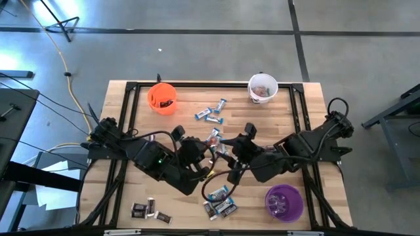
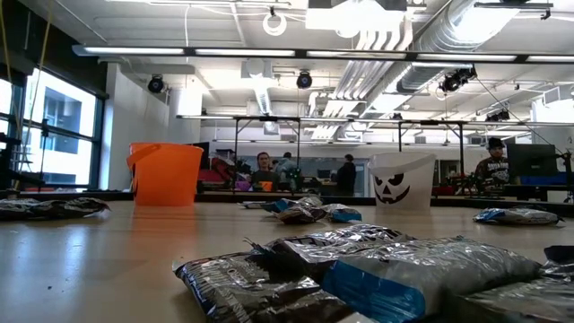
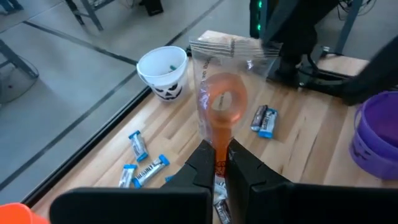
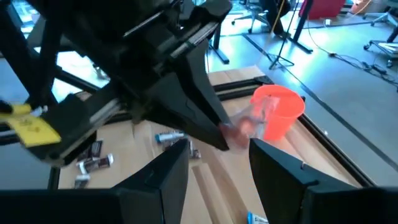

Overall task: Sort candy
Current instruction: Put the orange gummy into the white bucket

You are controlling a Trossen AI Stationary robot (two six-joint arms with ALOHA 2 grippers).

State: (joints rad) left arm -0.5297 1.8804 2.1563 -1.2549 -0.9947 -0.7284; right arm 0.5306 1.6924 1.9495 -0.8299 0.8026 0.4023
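- The left pincer is pressed together on a clear-wrapped reddish-pink candy, holding it up above the middle of the desk.
- The right pincer is spread, its two fingers standing apart just in front of that held piece; it grips nothing.
- The step in hand looks like a mid-air handover, or a pause before carrying this one piece to a cup.
- The rest of the candy lies scattered on the desk: blue-and-white pieces between the orange cup and the white cup, a mixed cluster at the near edge, and dark pieces near the left corner.
- The purple cup stands near the right arm.
- The next move calls for either the right pincer closing on the free end of the wrapper before the left lets go, or the left arm swinging over the matching cup; which cup suits this colour cannot be told.
- The thin, slack wrapper may slip or twist in any transfer.
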